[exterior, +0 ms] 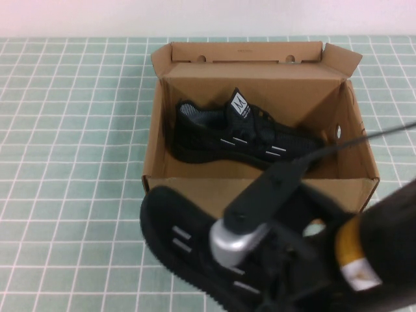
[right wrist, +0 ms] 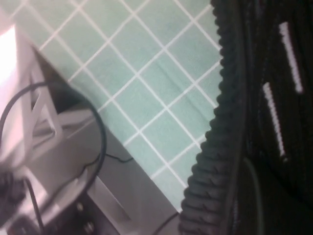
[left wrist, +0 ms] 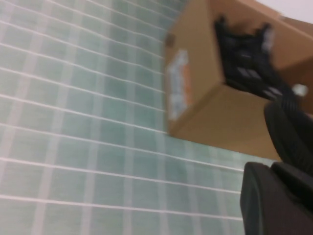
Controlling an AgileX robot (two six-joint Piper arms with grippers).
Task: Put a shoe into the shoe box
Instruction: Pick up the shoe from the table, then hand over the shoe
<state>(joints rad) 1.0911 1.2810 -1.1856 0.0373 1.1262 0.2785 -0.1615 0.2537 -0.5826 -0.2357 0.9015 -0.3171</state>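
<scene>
I see the shoe box open at twelve o'clock on the checked cloth, the mate inside. At six, my right gripper is clamped on the shoe. My left gripper is closed, empty, at seven o'clock off the box.
</scene>
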